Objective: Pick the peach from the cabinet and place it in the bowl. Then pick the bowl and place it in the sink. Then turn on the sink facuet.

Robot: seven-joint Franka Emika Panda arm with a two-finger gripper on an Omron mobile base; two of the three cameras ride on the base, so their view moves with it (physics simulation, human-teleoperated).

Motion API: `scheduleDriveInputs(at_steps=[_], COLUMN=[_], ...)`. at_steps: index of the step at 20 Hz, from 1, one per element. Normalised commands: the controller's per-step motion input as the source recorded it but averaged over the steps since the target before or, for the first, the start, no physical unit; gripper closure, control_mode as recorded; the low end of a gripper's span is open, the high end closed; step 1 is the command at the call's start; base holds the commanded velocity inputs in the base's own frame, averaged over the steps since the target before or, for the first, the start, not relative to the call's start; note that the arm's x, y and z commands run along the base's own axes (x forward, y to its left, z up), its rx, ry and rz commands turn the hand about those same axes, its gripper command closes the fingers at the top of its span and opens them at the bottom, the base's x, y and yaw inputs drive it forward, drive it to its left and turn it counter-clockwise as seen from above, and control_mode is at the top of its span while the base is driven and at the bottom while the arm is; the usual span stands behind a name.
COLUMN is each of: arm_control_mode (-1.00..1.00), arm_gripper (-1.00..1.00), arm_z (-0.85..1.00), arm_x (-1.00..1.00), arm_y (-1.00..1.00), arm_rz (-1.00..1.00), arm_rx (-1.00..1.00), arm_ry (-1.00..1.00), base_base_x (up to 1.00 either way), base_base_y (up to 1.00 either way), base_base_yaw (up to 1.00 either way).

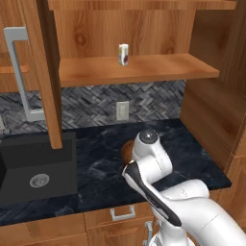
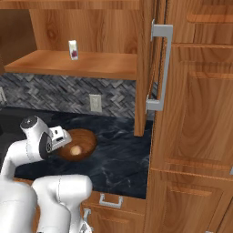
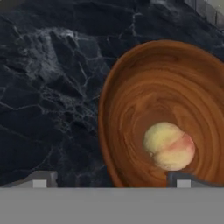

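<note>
Sink (image 1: pixel 33 168): black basin with a round silver drain, set in the dark marble desk (image 1: pixel 192 149) at far left. It waits as the bowl's destination; nothing lies in it yet.

Cabinet (image 1: pixel 144 69): brown wood-grain, door swung open with its long silver bar handle (image 1: pixel 21 72) facing out, so the shelf is reachable. The shelf carries a small white cylinder (image 1: pixel 123 54) with a dark red label. The label is too small to read, and no writing or brand can be made out anywhere.

Wall outlet (image 1: pixel 122 110): pale plate on the grey herringbone backsplash, above the desk.

Bowl (image 3: pixel 175 109): glossy reddish-brown wood, sitting flat on the desk right of the sink, largely hidden behind the arm in the left base view.

Peach (image 3: pixel 169 145): pale yellow with a pinkish-red blush, resting inside the bowl, low against its near wall. The first placing therefore looks done.

Gripper (image 3: pixel 111 179): fingers (image 3: pixel 183 178) spread wide apart, holding nothing. One tip stands over the bowl just beside the peach, the other over bare desk, so the near rim lies between them. This probably suits a rim grasp, though the height above the rim is unclear.
</note>
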Motion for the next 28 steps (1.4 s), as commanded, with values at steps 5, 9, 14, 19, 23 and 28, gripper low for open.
scheduleDriveInputs(at_steps=[5, 9, 14, 19, 23, 28], arm_control_mode=[-1.00, -1.00, -1.00, -1.00, -1.00, -1.00], arm_gripper=[-1.00, -1.00, -1.00, 1.00, 1.00, 1.00], arm_z=[-0.22, -0.30, -0.42, -0.26, -0.08, 0.00], arm_x=[0.27, 0.06, 0.00, 0.00, 0.00, 0.00], arm_y=[0.00, 0.00, -0.01, -0.06, -0.17, -0.07], arm_rz=[0.11, 0.11, 0.07, 0.01, 0.00, 0.00], arm_rx=[-0.03, -0.01, -0.01, 0.00, 0.00, 0.00], arm_ry=[0.13, 0.15, 0.12, 0.04, 0.00, 0.00], base_base_x=[0.00, 0.00, 0.00, 0.00, 0.00, 0.00], base_base_y=[0.00, 0.00, 0.00, 0.00, 0.00, 0.00], base_base_yaw=[0.00, 0.00, 0.00, 0.00, 0.00, 0.00])
